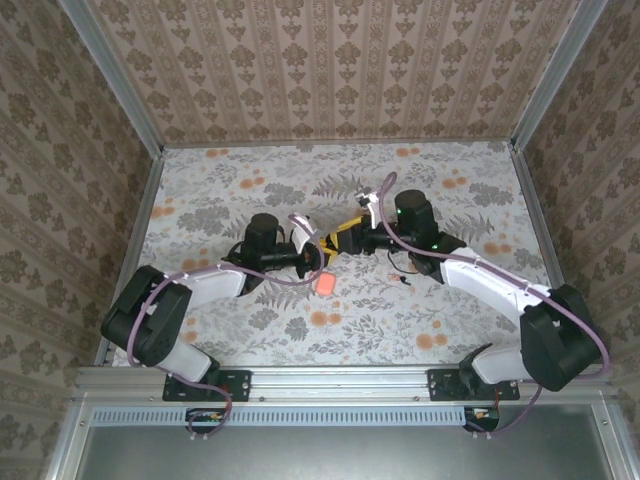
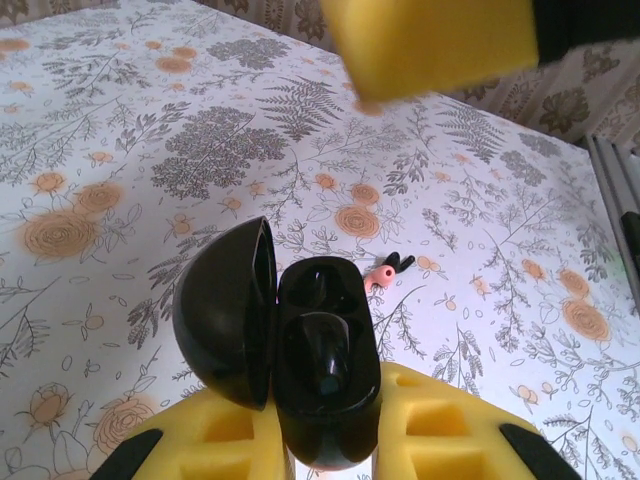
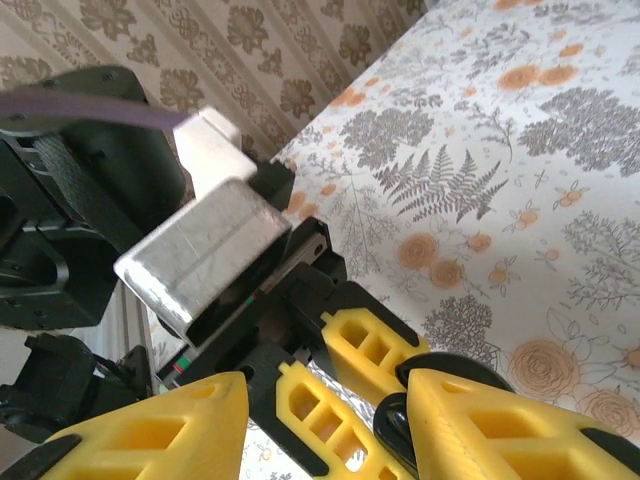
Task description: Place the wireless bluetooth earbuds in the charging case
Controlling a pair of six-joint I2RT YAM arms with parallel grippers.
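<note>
**Operator:** What is the state of the left gripper (image 2: 325, 435)?

**Technician:** It is clamped on the case (image 2: 325, 370), an open black shell. The lid (image 2: 225, 310) lies open at 9 o'clock and two wells face the camera. Those wells are why I judge it to be the case.

**Operator:** And the right gripper (image 1: 345, 240)?

**Technician:** Its fingers are partly open and hold nothing. It stands close by, at 1 o'clock of the left one.

**Operator:** Where are the earbuds (image 2: 388, 270)?

**Technician:** On the table (image 2: 150, 150), at 1 o'clock beyond the case in the left wrist view, apart from both grippers. Dark stems and a pink tip show; the count is uncertain. In the top view, a pink block (image 1: 325, 284) lies at 6 o'clock of the left gripper.

**Operator:** How will they handle?

**Technician:** Expect very light, rigid, glossy parts that are prone to slip or flick away. Pinch across the bud body and leave the stem free to enter a well. Apply light force only.
</note>
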